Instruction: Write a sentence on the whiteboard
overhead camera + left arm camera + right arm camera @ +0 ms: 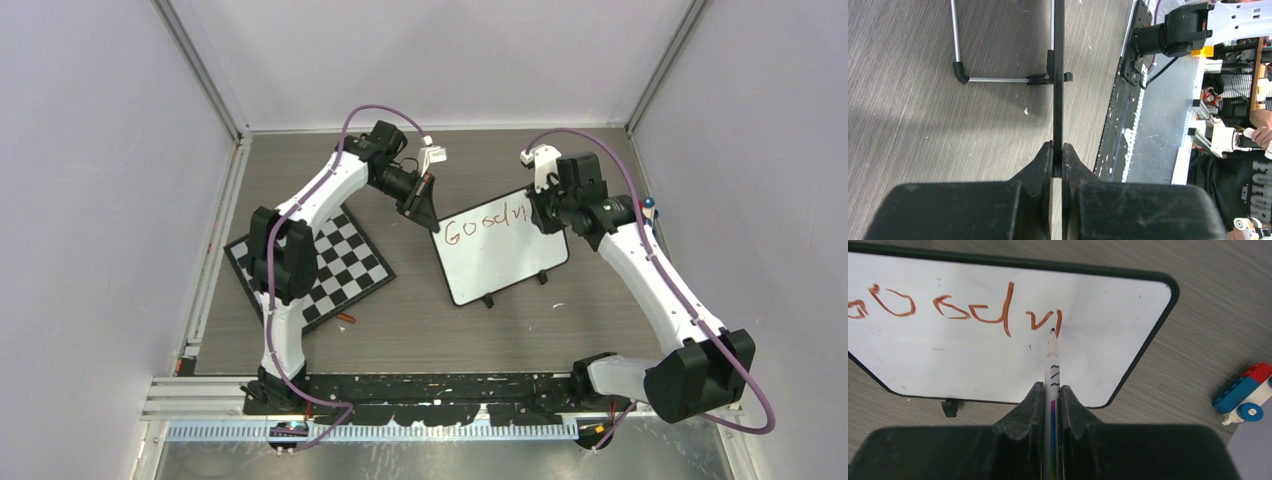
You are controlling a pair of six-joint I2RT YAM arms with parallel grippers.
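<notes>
The whiteboard (500, 250) stands tilted on the table's middle, with a thin black frame and two small feet. Red-brown marker writing (485, 224) runs along its top line, roughly "Good vi"; it also shows in the right wrist view (973, 312). My left gripper (424, 212) is shut on the board's top left edge, seen edge-on as a black strip (1058, 75) between the fingers (1040, 165). My right gripper (545, 205) is shut on a white marker (1052, 370) whose tip touches the board at the last stroke (1058, 322).
A black-and-white checkerboard (312, 266) lies left of the whiteboard. A small red-orange object (346, 320) lies near its front corner. A blue, red and white toy block (1244, 395) sits right of the board, and also shows in the top view (650, 207).
</notes>
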